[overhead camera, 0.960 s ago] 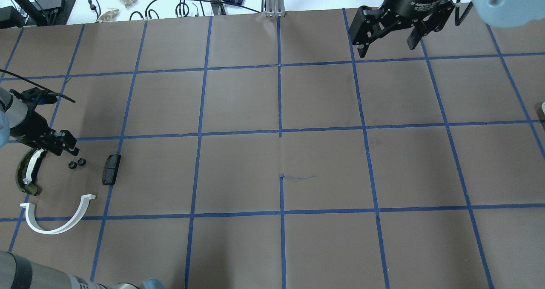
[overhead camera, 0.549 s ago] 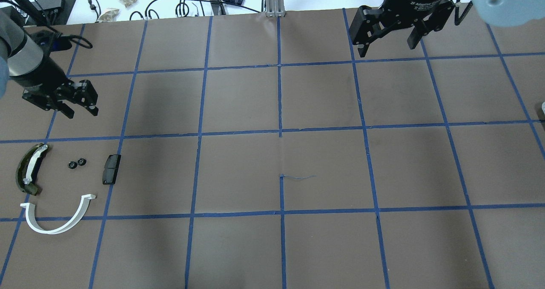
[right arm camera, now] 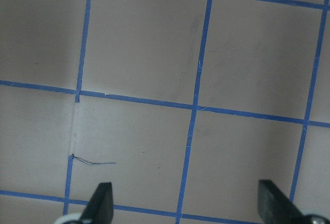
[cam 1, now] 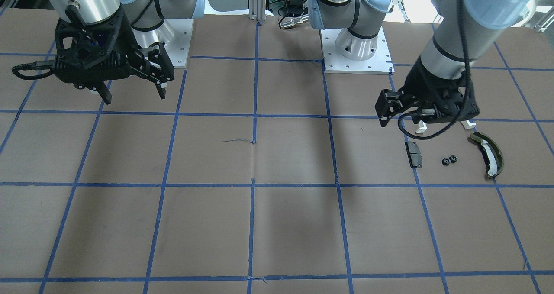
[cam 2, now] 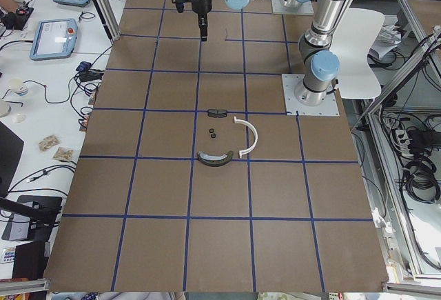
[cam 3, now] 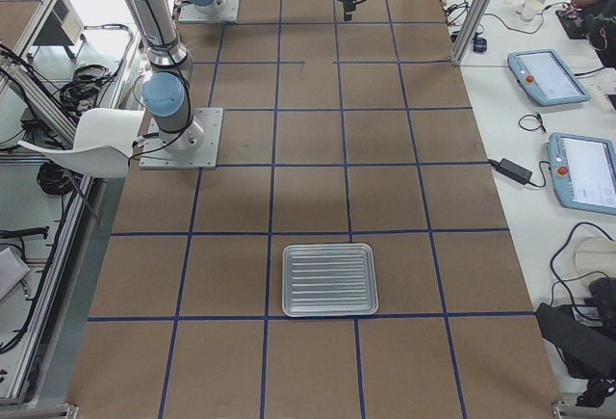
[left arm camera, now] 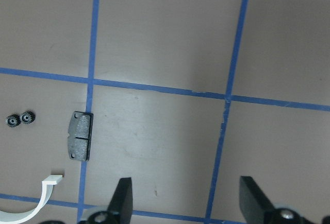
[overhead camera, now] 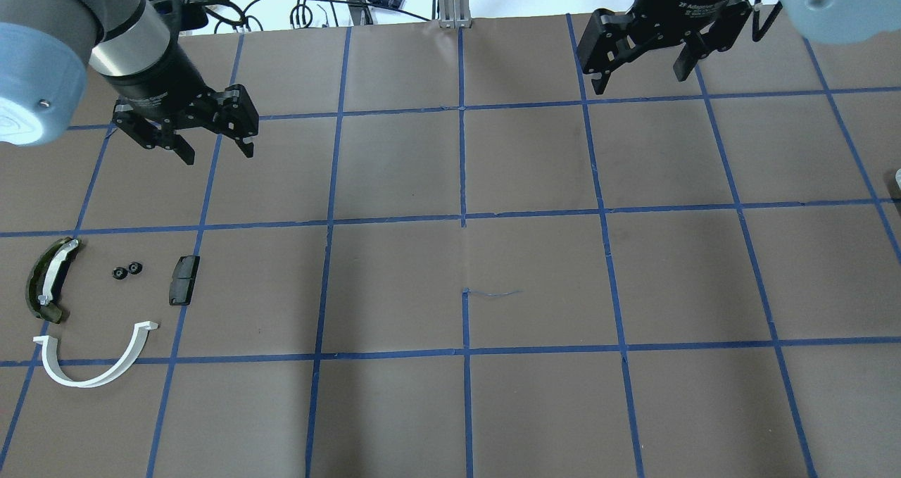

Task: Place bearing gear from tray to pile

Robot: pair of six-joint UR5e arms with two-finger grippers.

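The pile lies at the table's left: two small black bearing gears [overhead camera: 127,270], a black block [overhead camera: 183,279], an olive-green curved piece [overhead camera: 46,281] and a white half-ring [overhead camera: 91,365]. The gears [cam 1: 449,159] [left arm camera: 19,118] rest side by side on the table. My left gripper [overhead camera: 215,151] [cam 1: 400,120] [left arm camera: 188,203] is open and empty, raised above the table to the right of the pile. My right gripper [overhead camera: 640,82] [cam 1: 134,95] [right arm camera: 185,203] is open and empty over the far right. The metal tray [cam 3: 329,279] shows only in the exterior right view, with nothing visible in it.
Brown paper with a blue tape grid [overhead camera: 463,221] covers the table. Cables and small items [overhead camera: 310,6] lie beyond its far edge. The arm bases [cam 1: 355,47] stand at the robot's side.
My left gripper has risen from beside the gears and moved away from the pile, to the right. The gears stay on the table. The right arm has not moved.
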